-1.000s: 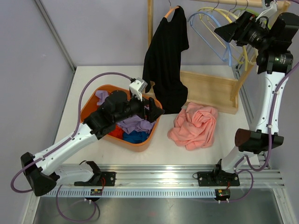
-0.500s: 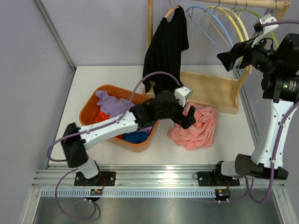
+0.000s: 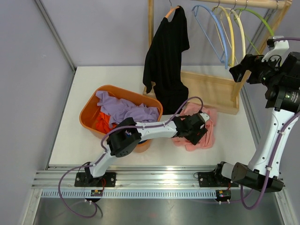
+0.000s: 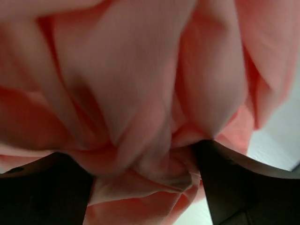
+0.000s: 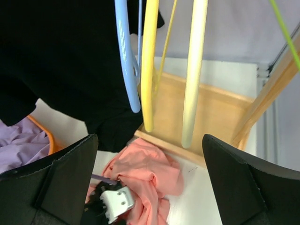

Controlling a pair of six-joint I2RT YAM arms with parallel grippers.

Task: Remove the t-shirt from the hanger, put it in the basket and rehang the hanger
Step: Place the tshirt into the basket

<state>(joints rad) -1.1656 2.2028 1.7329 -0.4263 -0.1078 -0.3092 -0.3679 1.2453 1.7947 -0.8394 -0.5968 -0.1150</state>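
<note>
The left arm has swung out of the basket and over to the pink cloth in front of the rack. The right arm has dropped away from the rack's rail toward its right post.

The left wrist view is filled with blurred pink folds, so little else can be made out there. The hanger is mostly buried in the t-shirt; only its orange neck and hook show. The right wrist view cuts the t-shirt off at the top and left edges.

The t-shirt hangs at the rack's left end, its hem down by the rack's base. It is well apart from both grippers: behind and above the left gripper, and far left of the right gripper.

The left gripper is spread wide, with cloth bulging between its fingers. The right gripper is also spread wide, with nothing in it, and looks down past the blue hanger and yellow hangers at the rack's base.

The left arm lies low, stretched rightward across the basket's front. The right arm stands tall, its wrist bent left toward the rack.
</note>
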